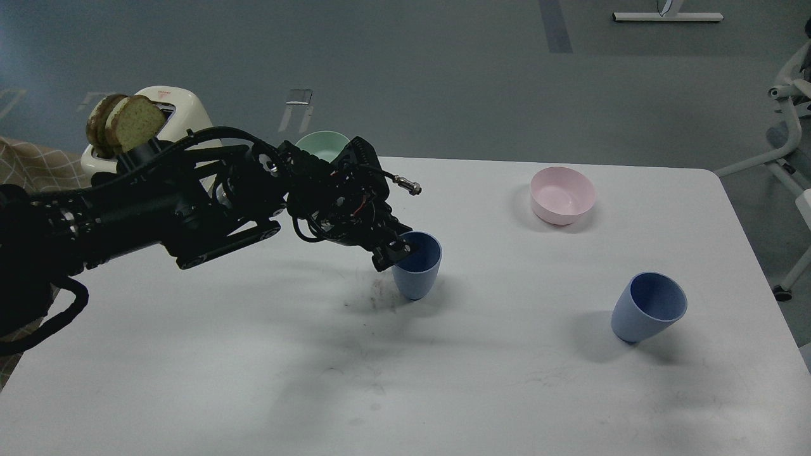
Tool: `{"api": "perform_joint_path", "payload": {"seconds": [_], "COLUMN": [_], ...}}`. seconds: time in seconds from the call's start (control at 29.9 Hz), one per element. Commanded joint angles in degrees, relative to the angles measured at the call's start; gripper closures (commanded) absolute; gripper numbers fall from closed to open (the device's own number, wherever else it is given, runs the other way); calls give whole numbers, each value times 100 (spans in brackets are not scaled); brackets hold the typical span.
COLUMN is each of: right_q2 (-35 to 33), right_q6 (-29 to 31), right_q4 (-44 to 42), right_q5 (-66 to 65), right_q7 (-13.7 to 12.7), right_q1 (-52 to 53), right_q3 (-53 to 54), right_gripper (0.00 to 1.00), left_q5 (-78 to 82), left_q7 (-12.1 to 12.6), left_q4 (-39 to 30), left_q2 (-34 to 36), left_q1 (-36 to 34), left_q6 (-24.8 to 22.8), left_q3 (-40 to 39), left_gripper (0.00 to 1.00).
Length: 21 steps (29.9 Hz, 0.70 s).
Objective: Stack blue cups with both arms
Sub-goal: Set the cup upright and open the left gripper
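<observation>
Showing two blue cups point(417, 265) point(649, 307), two bowls point(562, 195) point(323, 145), one claw point(394, 249)

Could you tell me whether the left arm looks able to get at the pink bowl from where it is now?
Probably yes. The pink bowl stands alone on the table, but the left end effector is at the rim of a blue cup, so it would need to let go first.

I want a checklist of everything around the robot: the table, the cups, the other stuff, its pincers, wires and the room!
Surface: white table, dark smudge beside the nearer cup.
Job's things: left blue cup upright; right blue cup upright, standing apart.
Clutter: pink bowl, mint-green bowl, toaster with bread slices.
Grippers: left pincer at left cup's rim, grip unclear; right pincer not seen.
Cables: black cables along the arm.
Surroundings: grey floor, white chair.
</observation>
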Motion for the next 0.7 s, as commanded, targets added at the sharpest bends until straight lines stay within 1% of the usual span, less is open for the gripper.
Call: {"api": "perform_joint_path", "payload": {"seconds": [0.0, 0.13, 0.23, 0.3, 0.37, 0.44, 0.5, 0.54, 0.57, 0.64, 0.67], "right_q2": [-72, -89, -177, -238, -318, -388, -441, -511, -555, -756, -810], "right_q6": [0, 0, 0, 0, 0, 0, 0, 0, 0, 0, 0], "right_q4": [-2, -11, 15, 24, 24, 24, 33, 50, 50, 120, 155], "right_q5": [167, 185, 194, 211, 273, 282, 282, 282, 282, 273, 273], "right_q7": [-2, -2, -2, -2, -2, -2, -2, -2, -2, -11, -11], "right_q1": [-131, -148, -192, -245, -254, -245, -236, -245, -245, -271, -280], "right_q3": [40, 40, 40, 40, 40, 57, 57, 49, 40, -21, -31], "right_gripper": [0, 0, 0, 0, 0, 0, 0, 0, 0, 0, 0], "left_q5": [-245, -421, -955, -1325, -1923, -2895, -3451, -4019, -4286, -5312, -5587], "left_q7": [0, 0, 0, 0, 0, 0, 0, 0, 0, 0, 0], "left_q4": [9, 9, 26, 79, 324, 754, 1009, 1263, 1388, 1721, 1766], "left_q2": [14, 49, 76, 93, 93, 85, 76, 76, 58, 67, 76], "left_q1": [-25, -69, -271, -368, -508, -579, -570, -527, -518, -448, -404], "left_q6": [1, 1, 28, 28, 28, 45, 80, 176, 229, 579, 686], "left_q3": [4, -48, -302, -469, -724, -1188, -1506, -1760, -1858, -2078, -2113], "left_gripper": [49, 41, 27, 22, 18, 9, 5, 3, 3, 2, 2]}}
